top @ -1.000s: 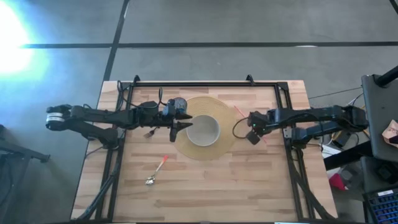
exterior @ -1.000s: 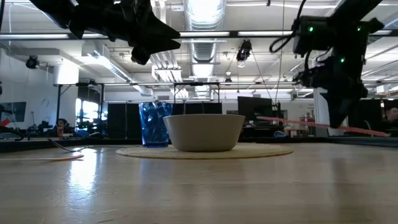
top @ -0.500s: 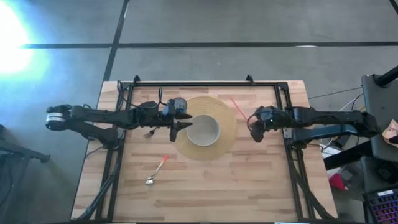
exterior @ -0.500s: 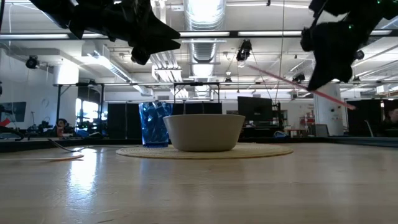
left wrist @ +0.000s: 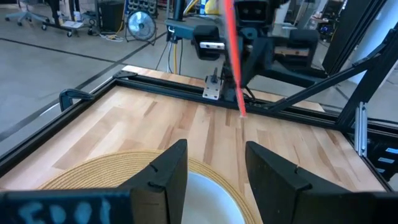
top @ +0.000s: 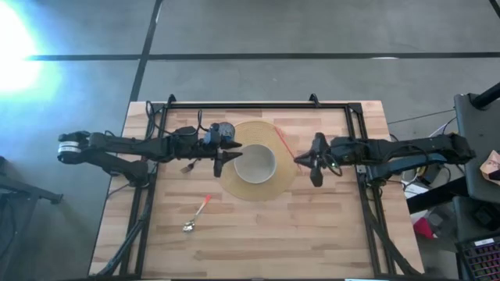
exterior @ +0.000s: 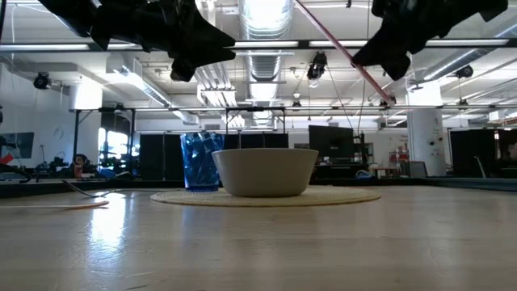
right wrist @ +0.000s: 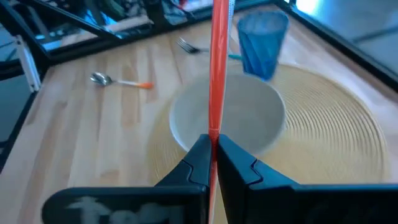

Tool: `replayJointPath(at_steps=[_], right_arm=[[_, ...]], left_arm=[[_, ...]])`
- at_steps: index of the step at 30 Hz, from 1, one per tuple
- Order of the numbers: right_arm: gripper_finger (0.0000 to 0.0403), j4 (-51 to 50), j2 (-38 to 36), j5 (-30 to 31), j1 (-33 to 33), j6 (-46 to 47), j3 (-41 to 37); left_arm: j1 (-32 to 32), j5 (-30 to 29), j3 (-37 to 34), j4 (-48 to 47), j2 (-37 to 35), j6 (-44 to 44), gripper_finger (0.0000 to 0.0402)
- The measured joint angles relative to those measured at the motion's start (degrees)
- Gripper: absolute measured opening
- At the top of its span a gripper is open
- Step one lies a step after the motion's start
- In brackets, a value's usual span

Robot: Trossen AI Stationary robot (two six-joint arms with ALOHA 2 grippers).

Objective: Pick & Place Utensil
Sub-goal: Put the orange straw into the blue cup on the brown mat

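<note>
The left gripper (top: 228,157) hovers with fingers spread at the white bowl's (top: 255,163) left rim. The right gripper (top: 299,159) pinches a thin red utensil (top: 284,143), possibly a chopstick, above the woven placemat (top: 287,173).

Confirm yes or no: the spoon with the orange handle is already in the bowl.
No. The spoon lies on the bare wood of the table, apart from the bowl on the round mat.
</note>
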Motion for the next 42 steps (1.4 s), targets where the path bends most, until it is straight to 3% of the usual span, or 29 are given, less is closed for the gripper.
replayJointPath(at_steps=[10,19,31,42], right_arm=[[0.0013,6.76,6.87,-1.17,0.26,-5.60,0.02],[0.0013,18.60,13.50,-7.86,0.26,-11.47,0.02],[0.0013,34.91,21.37,-7.98,0.26,-15.30,0.02],[0.0013,42.22,26.70,-7.46,0.20,-15.33,0.56]], left_arm=[[0.00,0.63,-0.02,0.59,0.13,1.71,0.0154],[0.00,2.88,-0.04,1.48,0.37,2.78,0.0154],[-0.07,7.69,-0.07,15.59,6.11,3.14,0.0154],[-0.09,9.56,-0.07,22.00,8.90,4.21,0.0154]])
